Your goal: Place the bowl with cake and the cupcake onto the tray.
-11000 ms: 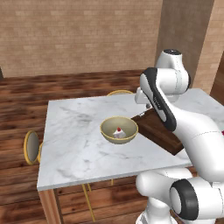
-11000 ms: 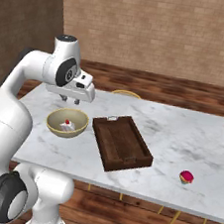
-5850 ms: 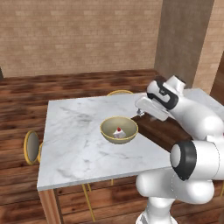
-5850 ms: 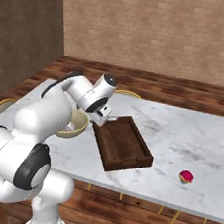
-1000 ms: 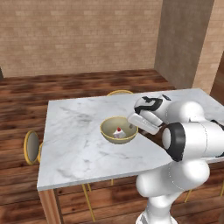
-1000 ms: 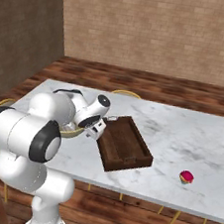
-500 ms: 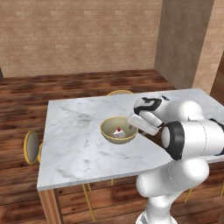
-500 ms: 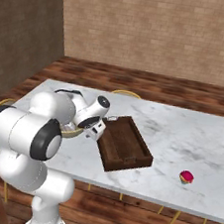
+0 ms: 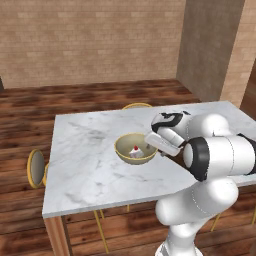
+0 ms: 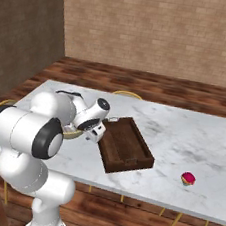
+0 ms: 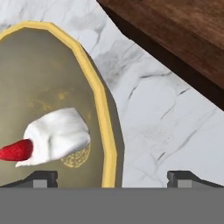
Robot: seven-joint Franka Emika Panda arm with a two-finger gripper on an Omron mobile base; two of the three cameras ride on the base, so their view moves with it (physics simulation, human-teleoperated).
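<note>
The bowl with cake is tan-yellow and sits on the marble table, with a white slice topped by a red berry inside. My gripper hangs low over the bowl's right rim, open. One fingertip is over the bowl's inside and the other is over bare marble. The dark wooden tray lies just beyond the bowl, and its corner shows in the hand view. The cupcake stands alone near the table's front right. In the right base view the bowl is mostly hidden behind my arm.
The marble table has bare room left of the bowl and between the tray and the cupcake. Round yellow stools stand at the table's left end and far side. Brick walls stand behind.
</note>
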